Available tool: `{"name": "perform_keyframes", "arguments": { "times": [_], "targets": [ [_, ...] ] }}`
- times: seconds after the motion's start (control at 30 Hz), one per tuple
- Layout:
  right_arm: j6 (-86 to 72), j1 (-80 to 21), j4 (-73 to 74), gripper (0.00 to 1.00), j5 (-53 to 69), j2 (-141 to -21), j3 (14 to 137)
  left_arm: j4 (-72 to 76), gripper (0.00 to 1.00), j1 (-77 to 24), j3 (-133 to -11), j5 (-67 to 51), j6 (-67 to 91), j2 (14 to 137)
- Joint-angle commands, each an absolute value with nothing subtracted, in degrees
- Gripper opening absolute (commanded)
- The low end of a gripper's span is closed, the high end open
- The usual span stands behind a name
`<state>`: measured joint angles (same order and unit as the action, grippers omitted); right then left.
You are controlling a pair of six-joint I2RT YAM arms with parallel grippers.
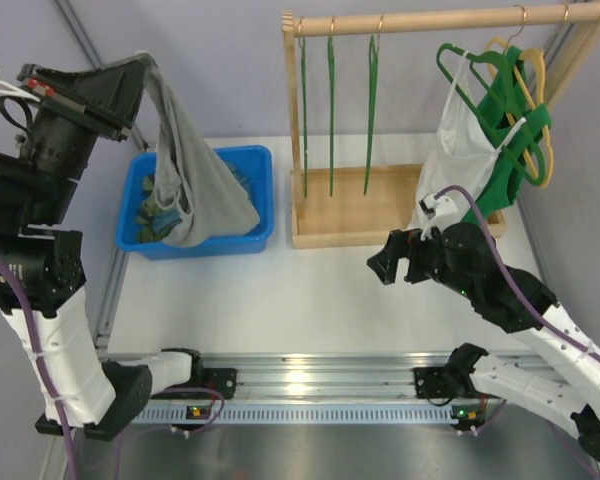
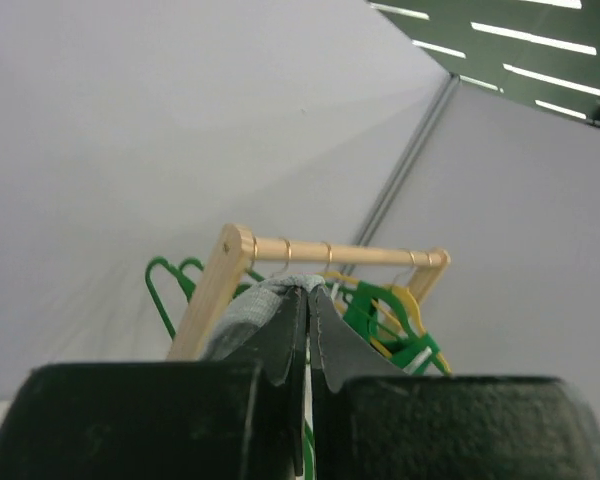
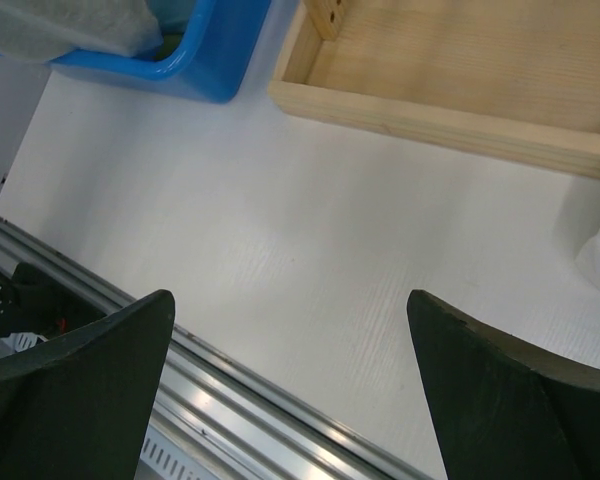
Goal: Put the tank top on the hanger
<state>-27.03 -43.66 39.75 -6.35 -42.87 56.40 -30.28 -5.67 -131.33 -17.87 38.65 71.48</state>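
Observation:
The light grey tank top (image 1: pixel 195 175) hangs from my left gripper (image 1: pixel 148 68), which is raised high above the blue bin (image 1: pixel 260 165); its lower end drapes into the bin. In the left wrist view the left gripper (image 2: pixel 308 292) is shut on a fold of the grey fabric (image 2: pixel 242 318). Three thin green hangers (image 1: pixel 331 115) with gold hooks hang edge-on from the wooden rail (image 1: pixel 430 20), apart from the top. My right gripper (image 1: pixel 380 266) is open and empty, well above the table in front of the rack; it also shows in the right wrist view (image 3: pixel 290 310).
The rack's wooden base tray (image 1: pixel 380 235) stands at the back centre, also in the right wrist view (image 3: pixel 450 110). A white tank top (image 1: pixel 458 150) on a thick green hanger, more green hangers (image 1: pixel 510 110) and a yellow hanger (image 1: pixel 540 90) hang at the rail's right end. The bin holds teal and olive clothes (image 1: pixel 155 205).

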Motion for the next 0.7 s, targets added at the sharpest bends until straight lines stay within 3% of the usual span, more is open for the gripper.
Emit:
{"name": "perform_keyframes", "arguments": {
  "times": [0.0, 0.23, 0.4, 0.5, 0.67],
  "targets": [
    [-26.4, -44.3, 37.3, 1.0, -6.1, -42.3, 58.3, -24.4, 0.0, -5.7, -120.1, -24.6, 42.9, 66.5],
    [-27.7, -44.4, 33.8, 1.0, -3.3, -40.9, 55.3, -22.8, 0.0, -5.9, -83.2, -29.2, 43.5, 51.5],
    [-28.9, -45.2, 31.6, 1.0, -2.2, -40.6, 52.1, -22.9, 0.0, -7.2, -65.2, -30.4, 44.2, 44.7],
    [-30.0, -46.2, 30.7, 1.0, -2.9, -40.5, 50.0, -22.9, 0.0, -12.5, -56.1, -26.6, 44.2, 41.9],
    [-31.9, -49.0, 28.7, 1.0, -5.6, -39.5, 46.2, -21.3, 0.0, -34.9, -48.2, -11.7, 45.6, 43.8]
  ]
}}
